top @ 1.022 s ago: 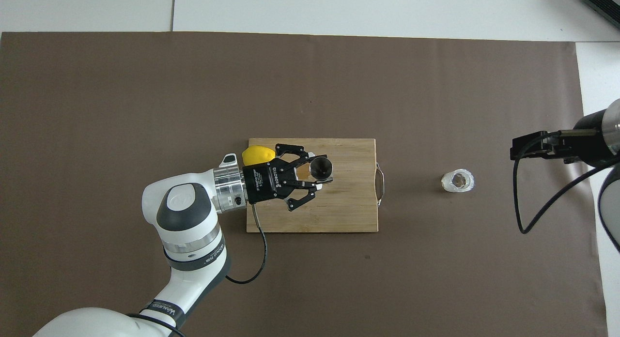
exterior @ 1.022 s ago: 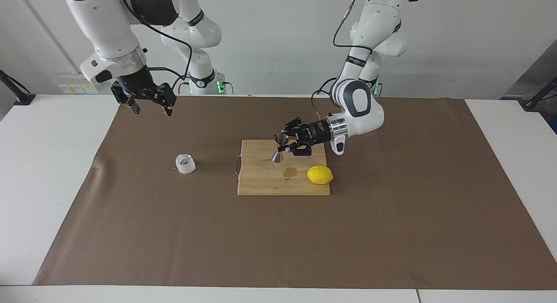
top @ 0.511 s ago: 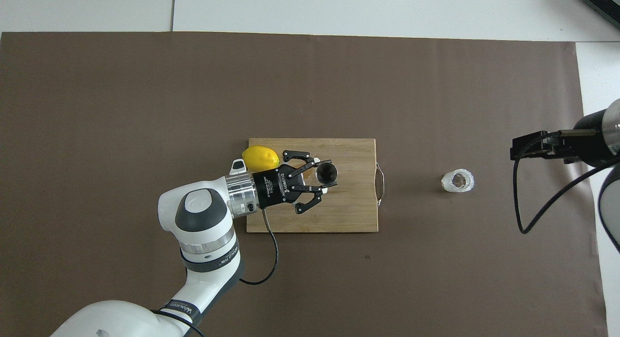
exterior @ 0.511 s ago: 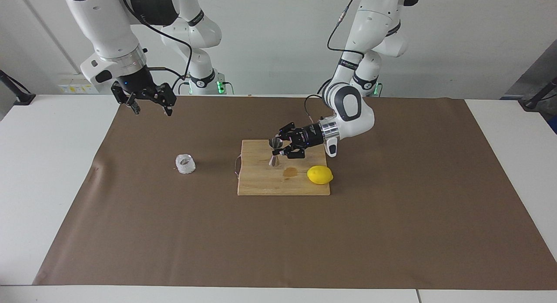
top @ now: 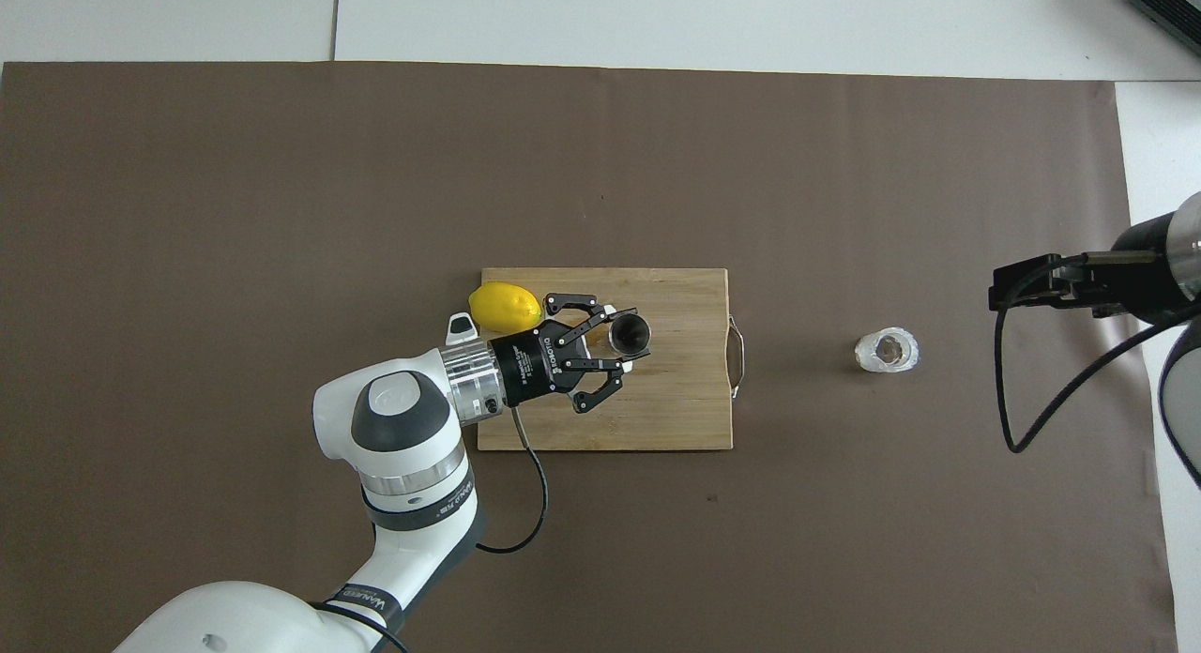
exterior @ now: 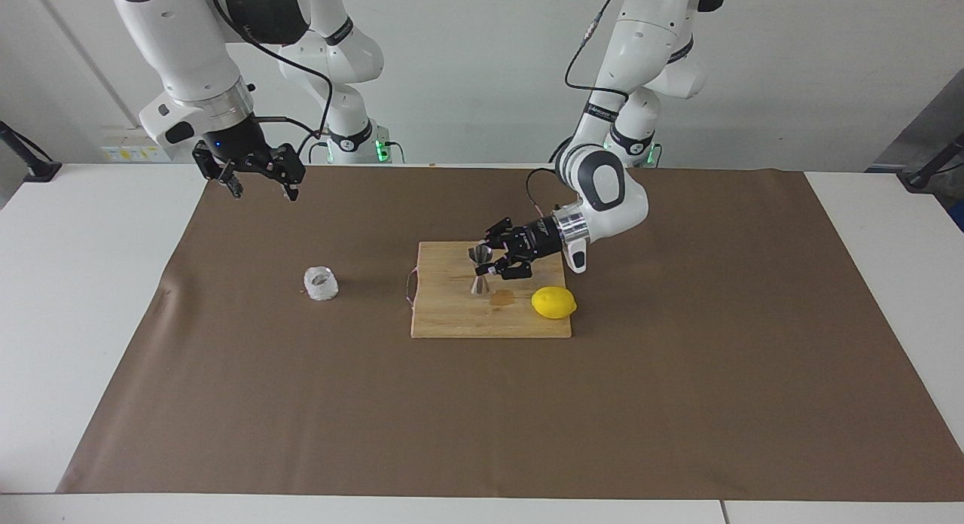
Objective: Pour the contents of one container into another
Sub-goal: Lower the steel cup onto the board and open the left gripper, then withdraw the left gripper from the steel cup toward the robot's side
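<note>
A white surface (exterior: 90, 321) fills most of the facing view, and a large brown sheet (exterior: 678, 373) covers its middle from edge to edge. At the centre of both views lies a wooden cutting board (exterior: 452, 313) with a metal handle at its end toward the right arm.

The left arm (exterior: 602, 185) comes down from the upper right of the facing view and bends low over the board. Its left gripper (exterior: 488, 262) is clamped on the upper cup of the metal jigger (exterior: 480, 272), fingertips pinched in against it while the outer links splay out. The jigger stands upright just right of frame centre, its foot at or barely above the board; in the overhead view its dark mouth faces up.

The right arm (exterior: 188, 50) waits at the upper left of the facing view. Its right gripper (exterior: 260, 181) hangs well above the brown sheet with its fingers spread wide and nothing between them.

A yellow lemon (exterior: 553, 303) rests on the board's corner, lower right of the jigger in the facing view, with a small wet stain (exterior: 502, 298) beside it.

The clear glass cup (exterior: 321, 283) stands on the brown sheet left of centre in the facing view, well apart from the board.
</note>
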Controlling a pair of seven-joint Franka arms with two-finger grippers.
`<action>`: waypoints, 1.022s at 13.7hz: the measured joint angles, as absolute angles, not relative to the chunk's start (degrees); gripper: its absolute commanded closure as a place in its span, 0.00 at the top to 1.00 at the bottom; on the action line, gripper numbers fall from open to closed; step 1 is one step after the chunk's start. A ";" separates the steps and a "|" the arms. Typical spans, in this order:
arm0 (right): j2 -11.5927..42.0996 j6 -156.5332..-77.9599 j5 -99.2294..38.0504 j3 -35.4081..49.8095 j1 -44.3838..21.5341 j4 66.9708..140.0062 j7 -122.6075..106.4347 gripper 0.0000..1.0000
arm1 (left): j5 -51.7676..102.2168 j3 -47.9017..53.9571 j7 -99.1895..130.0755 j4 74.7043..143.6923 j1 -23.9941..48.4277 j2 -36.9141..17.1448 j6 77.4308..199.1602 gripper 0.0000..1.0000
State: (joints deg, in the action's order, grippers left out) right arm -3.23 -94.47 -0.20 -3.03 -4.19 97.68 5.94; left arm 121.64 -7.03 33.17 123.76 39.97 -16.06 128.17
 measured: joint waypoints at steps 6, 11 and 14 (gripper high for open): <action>-3.25 -94.47 -0.20 -3.03 -4.19 97.68 5.94 1.00 | 121.75 -7.04 33.16 123.76 40.22 -16.06 128.88 0.24; -3.25 -94.47 -0.20 -3.03 -4.19 97.69 5.94 1.00 | 121.75 -7.04 32.83 123.75 40.21 -16.12 129.05 0.73; -3.25 -94.47 -0.20 -3.03 -4.19 97.69 5.94 1.00 | 121.75 -7.04 30.85 123.75 40.22 -16.12 129.18 1.00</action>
State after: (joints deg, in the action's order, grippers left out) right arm -3.25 -94.47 -0.20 -3.03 -4.19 97.69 5.94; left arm 121.75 -7.04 30.85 123.75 40.22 -16.12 129.18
